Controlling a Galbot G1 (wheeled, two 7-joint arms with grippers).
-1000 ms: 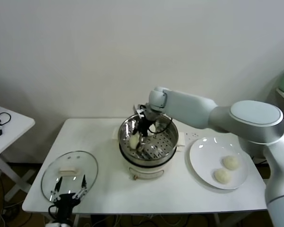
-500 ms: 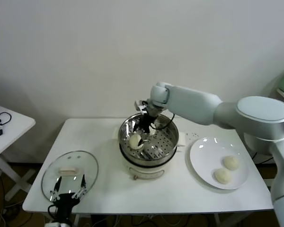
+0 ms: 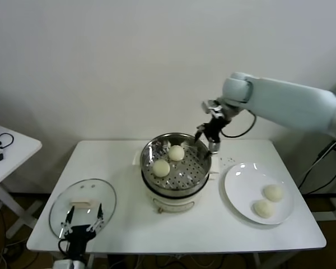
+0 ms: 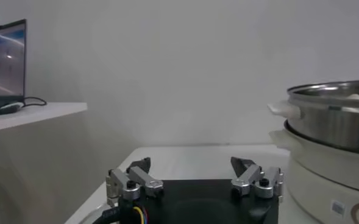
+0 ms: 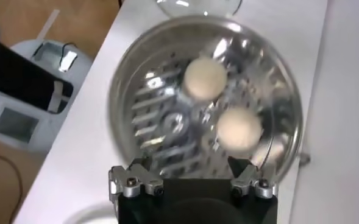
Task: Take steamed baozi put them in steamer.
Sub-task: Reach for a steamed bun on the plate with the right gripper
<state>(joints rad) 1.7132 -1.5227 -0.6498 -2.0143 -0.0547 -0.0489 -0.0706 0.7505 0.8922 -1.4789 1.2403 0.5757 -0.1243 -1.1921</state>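
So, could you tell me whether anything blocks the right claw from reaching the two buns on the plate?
Nothing visible does: the open right claw hangs above the steamer's back rim, and both buns lie uncovered on the plate.

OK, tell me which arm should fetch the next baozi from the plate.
Right. The right gripper hangs open by the steamer, near the plate with two baozi; the left gripper sits far off by the glass lid.

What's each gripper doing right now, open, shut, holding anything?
Left gripper: open, empty, parked by the glass lid.
Right gripper: open, empty, above the steamer.
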